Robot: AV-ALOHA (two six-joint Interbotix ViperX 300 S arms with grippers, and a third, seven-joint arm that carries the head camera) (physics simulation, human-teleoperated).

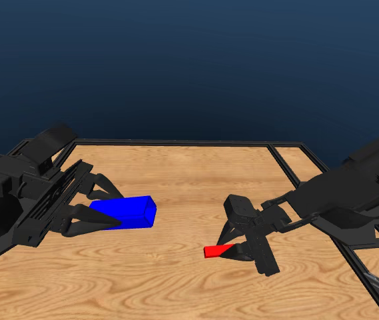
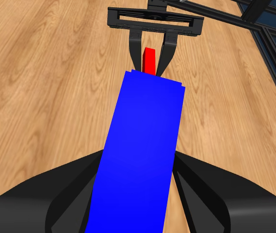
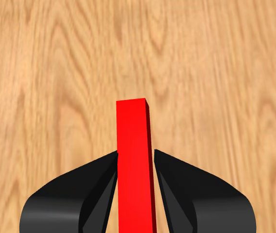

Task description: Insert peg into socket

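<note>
The blue socket (image 1: 130,211) sits between the jaws of my left gripper (image 1: 94,217), which is shut on it at the left of the table; its free end points toward the middle. In the left wrist view the socket (image 2: 140,155) fills the centre, and beyond it stand the red peg (image 2: 149,60) and the right gripper (image 2: 150,56). My right gripper (image 1: 236,247) is shut on the peg (image 1: 217,251), whose free end points left and slightly down. The right wrist view has the peg (image 3: 135,160) sticking out between the jaws over bare wood. Peg and socket are apart.
A wooden table (image 1: 189,180) with a dark raised frame (image 1: 176,141) along its far and right edges. Open wood lies between the two grippers.
</note>
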